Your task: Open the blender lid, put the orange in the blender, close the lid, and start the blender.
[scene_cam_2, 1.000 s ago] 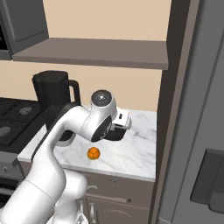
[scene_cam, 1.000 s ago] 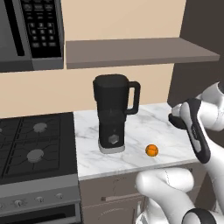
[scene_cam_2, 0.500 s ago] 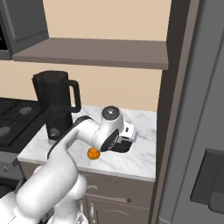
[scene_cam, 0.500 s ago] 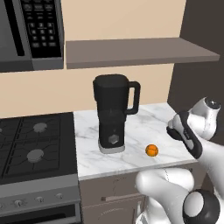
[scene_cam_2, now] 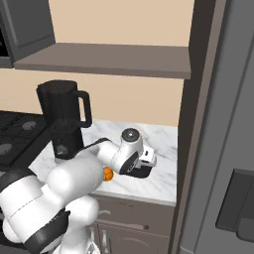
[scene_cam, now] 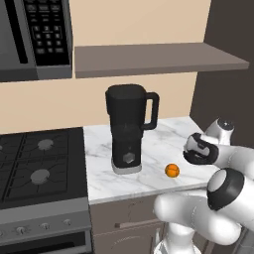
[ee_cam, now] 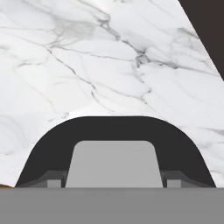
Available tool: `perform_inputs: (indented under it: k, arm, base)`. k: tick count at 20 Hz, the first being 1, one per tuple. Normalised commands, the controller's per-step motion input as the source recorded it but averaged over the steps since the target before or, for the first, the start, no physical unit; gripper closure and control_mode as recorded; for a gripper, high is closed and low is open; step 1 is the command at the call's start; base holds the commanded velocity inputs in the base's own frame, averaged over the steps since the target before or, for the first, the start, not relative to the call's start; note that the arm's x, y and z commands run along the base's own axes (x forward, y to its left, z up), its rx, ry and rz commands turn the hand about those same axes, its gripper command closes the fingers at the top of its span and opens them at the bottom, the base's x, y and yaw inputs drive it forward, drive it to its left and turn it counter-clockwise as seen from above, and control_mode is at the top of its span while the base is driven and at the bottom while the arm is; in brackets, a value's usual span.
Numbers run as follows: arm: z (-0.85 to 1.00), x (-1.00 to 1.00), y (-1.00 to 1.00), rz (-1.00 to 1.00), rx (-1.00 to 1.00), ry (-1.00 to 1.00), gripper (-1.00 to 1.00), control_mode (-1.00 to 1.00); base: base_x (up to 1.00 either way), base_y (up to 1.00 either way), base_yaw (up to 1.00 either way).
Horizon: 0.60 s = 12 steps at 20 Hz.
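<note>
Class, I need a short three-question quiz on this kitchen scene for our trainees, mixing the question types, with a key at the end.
1. True or false: the orange lies on the marble counter, apart from the blender.
2. Which stands left of the blender? A stove, B fridge, C sink.
3. Fill in: the hand view shows the blender lid at the claw, over the ___ counter.

Key: 1 true; 2 A, the stove; 3 marble.
</note>
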Motion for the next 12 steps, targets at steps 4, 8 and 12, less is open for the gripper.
perform_inputs:
  k: [4, 8, 12]
  arm:
    - [-0.26, 0.11, -0.2, 0.0, 0.0, 0.0, 1.0, -1.0]
    - [-0.51, 0.36, -0.04, 0.0, 0.0, 0.03, 1.0, -1.0]
    - [-0.39, 0.33, -0.01, 0.0, -0.01, 0.04, 1.0, -1.0]
  base:
    - [0.0, 0.0, 0.0]
    - [0.0, 0.0, 0.0]
    - [0.0, 0.0, 0.0]
